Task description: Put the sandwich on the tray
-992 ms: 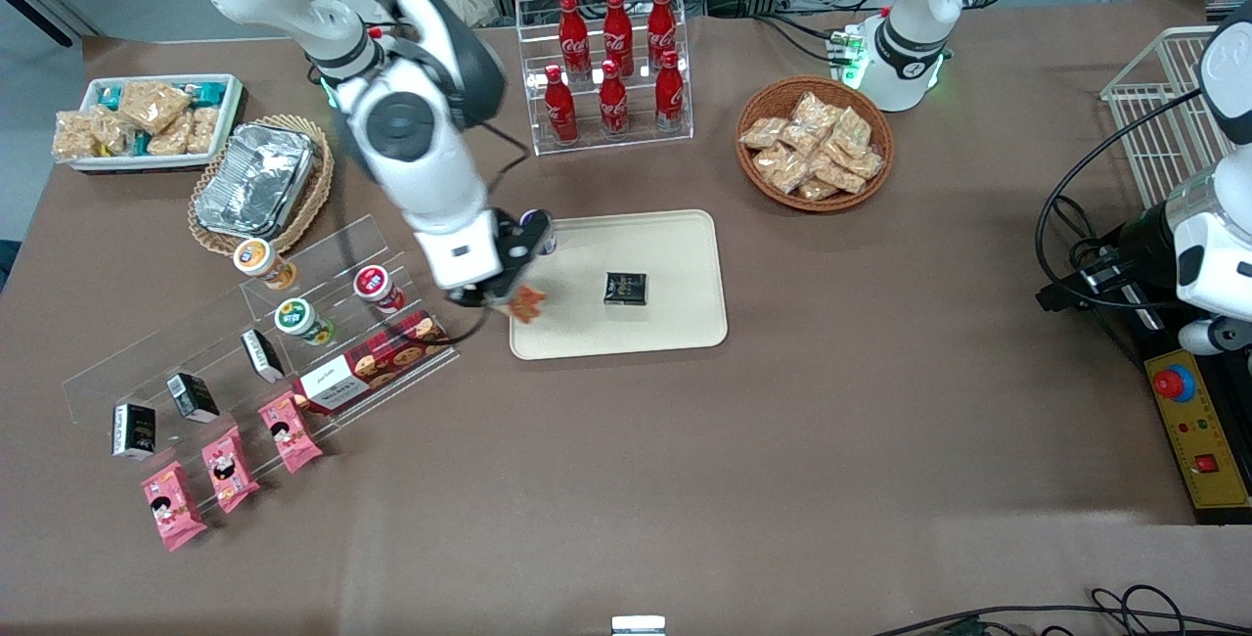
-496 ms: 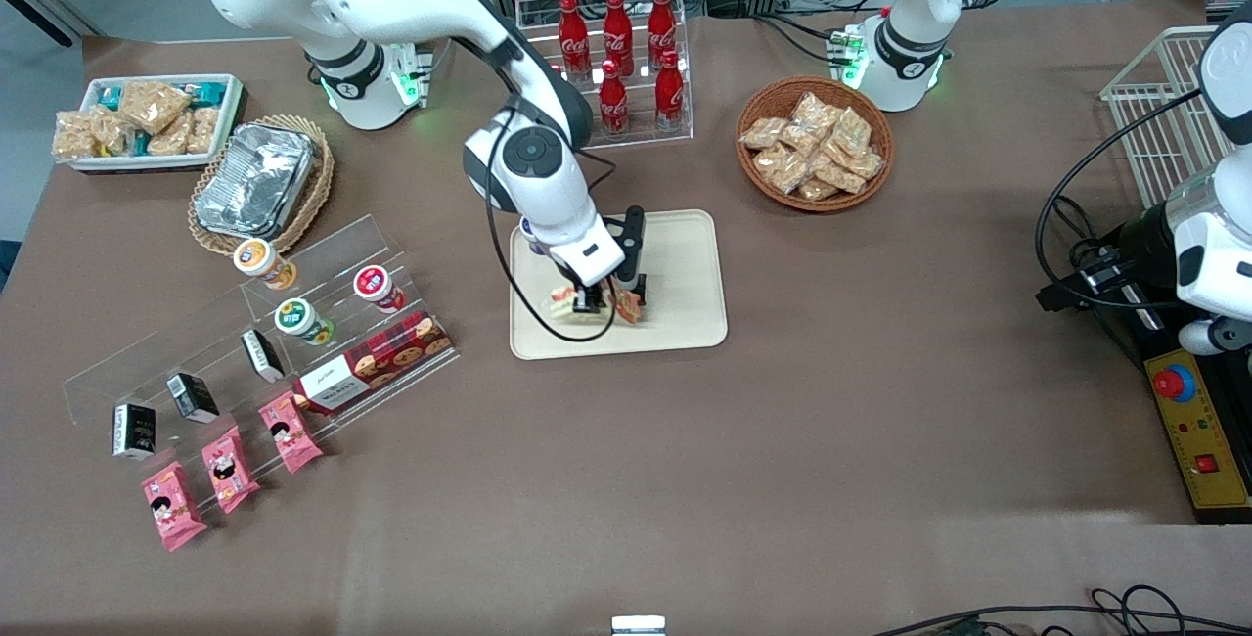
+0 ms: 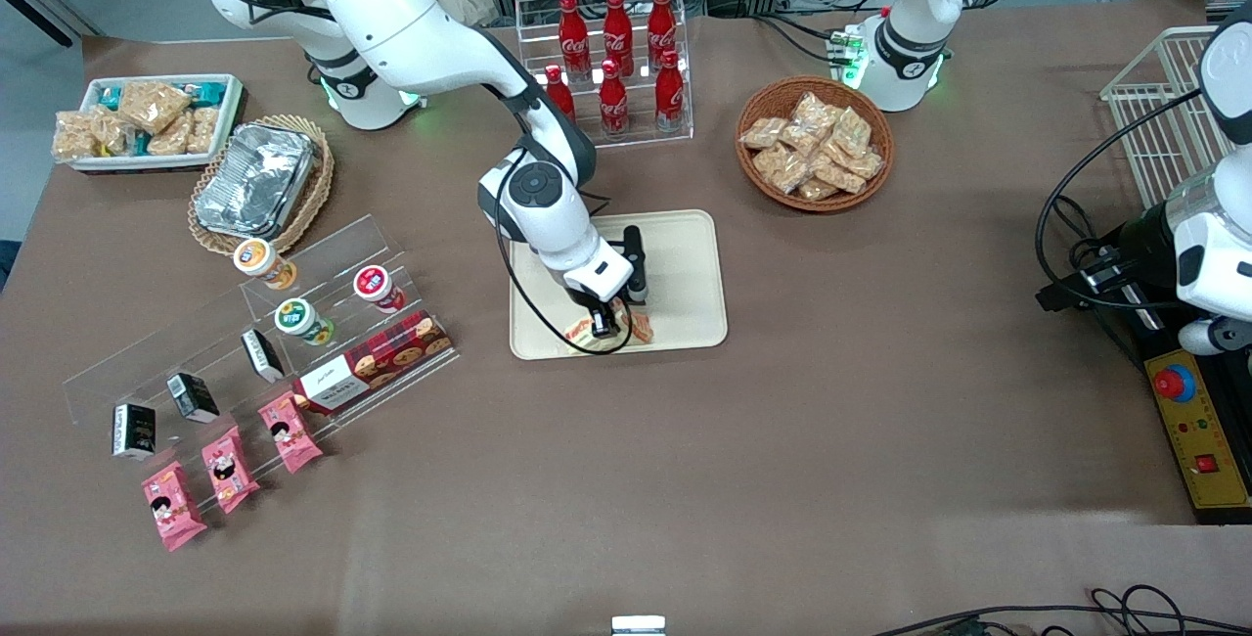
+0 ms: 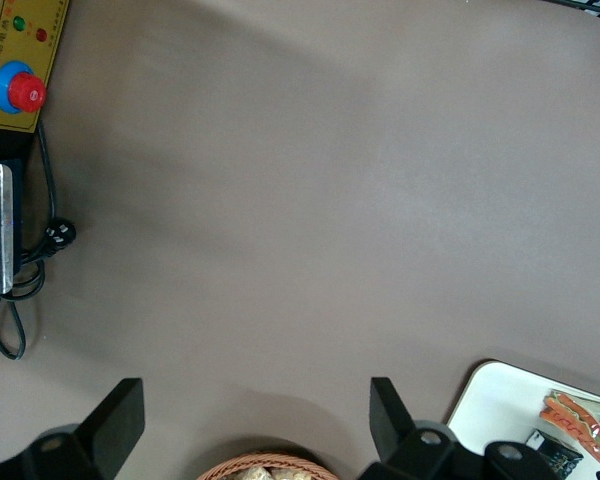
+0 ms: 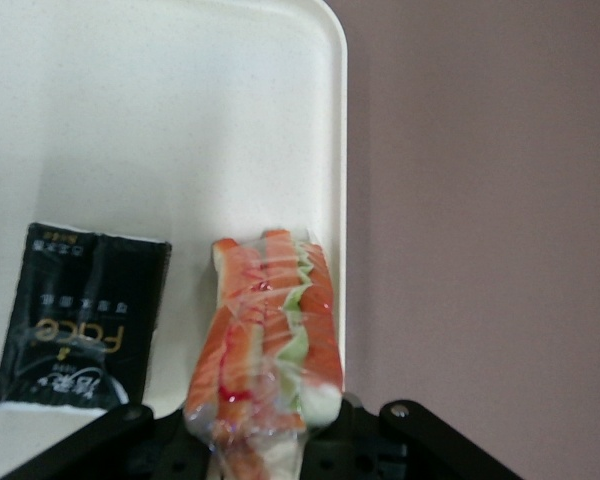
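Observation:
The sandwich (image 3: 641, 326) is a clear-wrapped wedge with orange, pink and green filling layers on its edge (image 5: 265, 330). My right gripper (image 3: 611, 321) is shut on it, one finger on each side (image 5: 265, 445). It holds the sandwich low over the cream-beige tray (image 3: 685, 254), close to the tray's rim nearest the front camera (image 5: 338, 200). I cannot tell whether the sandwich touches the tray. A small black packet (image 5: 80, 320) lies on the tray beside the sandwich; the arm hides it in the front view. The left wrist view also shows the sandwich (image 4: 577, 417).
A clear rack of red cola bottles (image 3: 611, 59) and a wicker basket of cracker bags (image 3: 814, 145) stand farther from the front camera than the tray. Toward the working arm's end are a clear stepped shelf with cups and boxes (image 3: 293, 323), pink packets (image 3: 225, 468) and a foil container (image 3: 256, 178).
The right arm has carried the sandwich from the tray's edge at the working arm's end over the tray, then nearer the front camera and lower. The black packet is now hidden in the front view.

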Available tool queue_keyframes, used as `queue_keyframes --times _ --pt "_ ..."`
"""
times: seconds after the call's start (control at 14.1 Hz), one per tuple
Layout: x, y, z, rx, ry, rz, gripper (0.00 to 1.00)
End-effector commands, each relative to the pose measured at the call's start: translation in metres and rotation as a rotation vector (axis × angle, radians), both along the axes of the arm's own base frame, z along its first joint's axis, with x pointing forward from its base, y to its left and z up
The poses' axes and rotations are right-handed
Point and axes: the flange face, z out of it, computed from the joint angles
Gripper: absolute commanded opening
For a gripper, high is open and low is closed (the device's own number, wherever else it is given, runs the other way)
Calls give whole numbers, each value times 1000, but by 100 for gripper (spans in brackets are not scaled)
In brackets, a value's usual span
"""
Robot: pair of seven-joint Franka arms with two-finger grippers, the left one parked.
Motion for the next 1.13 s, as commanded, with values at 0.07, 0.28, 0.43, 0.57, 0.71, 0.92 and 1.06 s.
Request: queue_keyframes --times 0.07,0.28,0.43,0.57,0.71,0.92,1.06 --pt "9 6 4 25 -18 -6 99" --pt "15 0 21 55 -3 -75 99" --pt "15 -8 45 88 34 -150 99" --pt "22 -33 71 80 52 -193 99" --pt "40 -74 108 42 106 -255 99" --pt "60 -142 174 10 179 -365 99" --pt "67 -188 211 3 212 -455 99"
